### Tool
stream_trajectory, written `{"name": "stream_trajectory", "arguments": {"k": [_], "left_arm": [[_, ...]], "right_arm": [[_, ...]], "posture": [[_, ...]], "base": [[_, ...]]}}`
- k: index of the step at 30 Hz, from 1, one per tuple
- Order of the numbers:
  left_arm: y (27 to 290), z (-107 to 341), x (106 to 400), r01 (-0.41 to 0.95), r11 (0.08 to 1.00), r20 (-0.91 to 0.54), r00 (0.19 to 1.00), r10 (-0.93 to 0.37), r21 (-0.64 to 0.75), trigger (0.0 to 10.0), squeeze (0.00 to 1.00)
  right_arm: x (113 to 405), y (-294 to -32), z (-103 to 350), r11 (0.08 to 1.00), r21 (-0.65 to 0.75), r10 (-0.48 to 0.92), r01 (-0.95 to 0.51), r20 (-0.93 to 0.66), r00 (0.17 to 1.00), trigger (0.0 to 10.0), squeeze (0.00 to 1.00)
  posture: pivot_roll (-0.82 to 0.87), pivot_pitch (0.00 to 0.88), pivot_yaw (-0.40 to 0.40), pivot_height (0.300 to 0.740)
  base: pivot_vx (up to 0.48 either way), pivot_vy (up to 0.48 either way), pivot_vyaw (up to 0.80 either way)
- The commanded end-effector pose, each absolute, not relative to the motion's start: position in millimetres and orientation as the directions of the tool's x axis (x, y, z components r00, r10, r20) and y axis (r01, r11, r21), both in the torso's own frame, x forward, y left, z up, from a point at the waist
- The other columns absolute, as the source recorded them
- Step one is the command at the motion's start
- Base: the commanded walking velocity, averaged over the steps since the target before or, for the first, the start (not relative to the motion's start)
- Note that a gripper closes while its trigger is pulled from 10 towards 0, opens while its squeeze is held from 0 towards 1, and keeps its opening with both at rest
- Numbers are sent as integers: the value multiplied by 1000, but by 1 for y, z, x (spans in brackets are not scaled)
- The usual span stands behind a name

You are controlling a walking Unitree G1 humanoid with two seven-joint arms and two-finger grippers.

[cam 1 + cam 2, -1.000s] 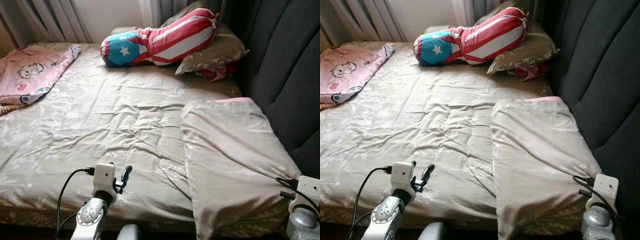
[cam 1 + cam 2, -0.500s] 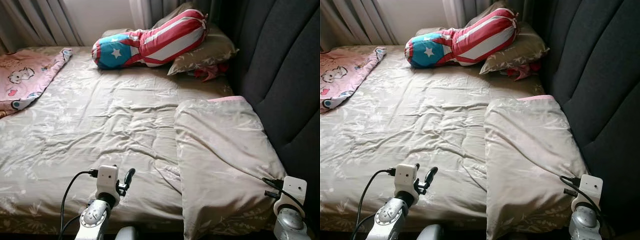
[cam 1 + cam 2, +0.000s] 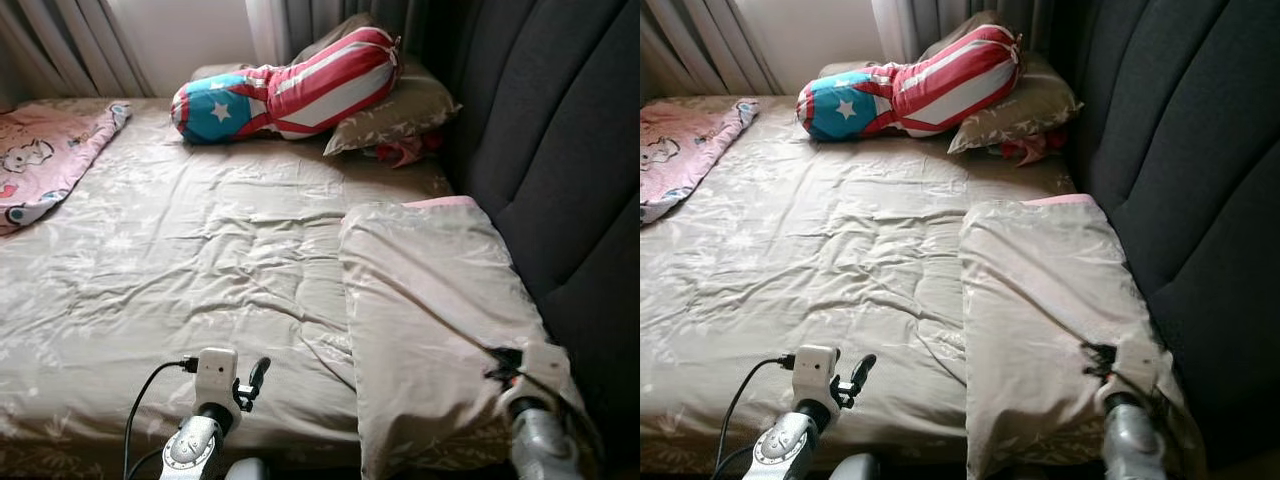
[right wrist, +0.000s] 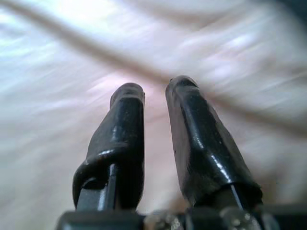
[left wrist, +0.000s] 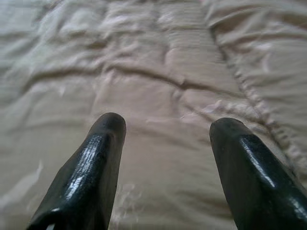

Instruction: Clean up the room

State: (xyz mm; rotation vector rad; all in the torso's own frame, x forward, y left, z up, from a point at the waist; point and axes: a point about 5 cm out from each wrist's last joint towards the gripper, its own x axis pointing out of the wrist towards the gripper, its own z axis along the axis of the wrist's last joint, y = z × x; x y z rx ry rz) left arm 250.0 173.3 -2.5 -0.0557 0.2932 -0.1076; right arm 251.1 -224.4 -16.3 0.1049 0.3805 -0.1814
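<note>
1. The right gripper (image 4: 154, 88) has moved from the folded quilt's (image 3: 440, 320) near corner onto its surface, blurred, fingers nearly closed with a narrow gap.
2. The quilt lies on the bed (image 3: 180, 260) beside the dark headboard (image 3: 560, 150).
3. Beyond the quilt lies a flag-patterned pillow (image 3: 285, 88).
4. Left of the quilt, the left gripper (image 5: 165, 127) hovers open.

A bed (image 3: 200, 260) covered by a wrinkled beige floral quilt (image 3: 180, 290). Near the dark padded headboard (image 3: 560, 170), a folded beige blanket (image 3: 430, 300) lies on top. At the far end, a red, white and blue star-striped bolster (image 3: 290, 90) leans on a beige pillow (image 3: 395, 110). A pink cartoon blanket (image 3: 45, 160) lies at the far left corner.
</note>
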Motion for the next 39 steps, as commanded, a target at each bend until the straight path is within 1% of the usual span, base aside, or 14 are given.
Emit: {"name": "stream_trajectory", "arguments": {"k": [1,4,8,13,16,18,20,23,24,27,30,31,34,39], "left_arm": [[179,-13,246,36,992,-347,935,-76,-120,10000,0],[180,-20,244,5,990,-385,921,-59,-142,10000,0],[179,-33,240,-3,991,-467,882,-62,-136,10000,0],[182,-40,237,-36,992,-525,851,-35,-124,10000,0],[182,-46,234,-38,994,-570,821,-30,-106,10000,0],[181,-54,226,-20,996,-620,784,-35,-81,10000,0],[185,-58,221,-50,997,-649,761,-3,-64,10000,0],[190,-59,219,-66,997,-657,753,24,-40,10000,0],[195,-59,218,-106,993,-657,753,50,-46,10000,0],[197,-61,216,-64,998,-675,737,37,-16,10000,0],[194,-66,209,-2,1000,-700,714,16,21,10000,0],[193,-70,202,4,999,-721,692,27,41,10000,0],[194,-75,195,-33,999,-743,667,51,38,10000,0],[193,-75,195,-34,999,-745,665,52,39,10000,0]], "right_arm": [[245,-222,-22,976,74,-159,204,-395,905,10000,0],[234,-211,-35,972,106,-137,209,-463,876,10000,0],[215,-181,-57,990,103,-23,101,-578,816,10000,0],[206,-165,-66,992,119,38,46,-621,783,10000,0],[203,-166,-69,994,98,27,49,-650,759,10000,0],[198,-169,-73,989,107,-3,103,-676,737,10000,0],[188,-178,-78,982,78,-64,172,-718,693,10000,0],[182,-182,-82,978,68,-83,197,-740,667,10000,0],[178,-187,-83,977,63,-91,206,-746,659,10000,0],[174,-192,-85,974,56,-102,217,-754,649,10000,0],[169,-197,-87,958,52,-143,284,-767,625,10000,0],[167,-200,-87,952,45,-163,304,-764,624,10000,1000],[166,-203,-87,951,30,-176,308,-766,618,10000,1000],[162,-205,-88,950,16,-186,312,-774,606,10000,1000]], "posture": [[-83,16,-6,666],[-83,14,-5,681],[-74,5,-2,716],[-72,0,2,740],[-73,0,6,740],[-79,0,8,740],[-78,0,6,740],[-81,0,6,740],[-77,0,4,740],[-61,0,0,740],[-74,0,6,740],[-86,0,9,740],[-97,0,11,740],[-87,0,0,740]], "base": [[0,0,0],[0,0,0],[0,0,0],[0,0,0],[0,0,0],[0,0,0],[0,0,0],[0,0,0],[0,0,0],[0,0,0],[0,0,0],[0,0,0],[0,0,0],[0,0,0]]}}
